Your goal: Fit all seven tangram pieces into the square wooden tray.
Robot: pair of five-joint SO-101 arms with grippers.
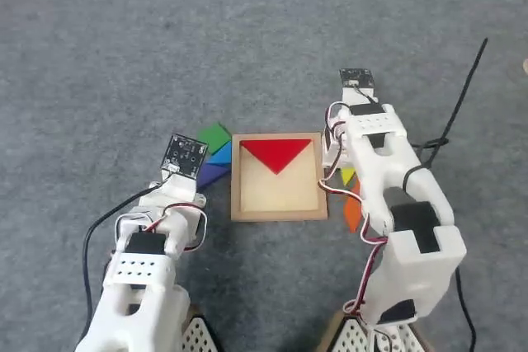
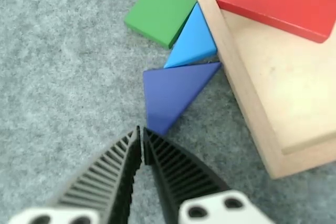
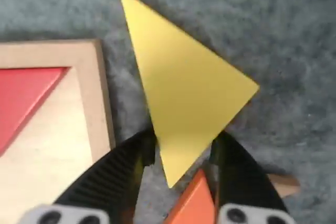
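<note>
1. Left arm (image 1: 148, 269): stands at the near left of the grey counter (image 1: 99, 80). The left fingers (image 2: 115, 177) are pressed together with nothing between them. Their tips sit just beside one corner of the dark blue triangle (image 2: 176, 92).
2. Loose pieces left of the tray: the green square (image 2: 161, 13) lies farthest from the arm, the light blue piece (image 2: 195, 40) lies next to it, and the dark blue triangle is nearest. All three lie flat on the counter. The light blue piece touches the tray wall.
3. Tray (image 1: 278, 213): lies flat between the two arms. The red triangle (image 1: 276, 154) lies inside, its long edge against the far wall and its point toward the tray's middle. The remaining floor is bare wood.
4. Right arm (image 1: 396, 204): reaches over the pieces just right of the tray. The right fingers (image 3: 123, 169) are narrowed onto one corner of the yellow triangle (image 3: 184, 87), one finger on each edge. The orange piece (image 3: 191, 203) lies beside that corner.
</note>
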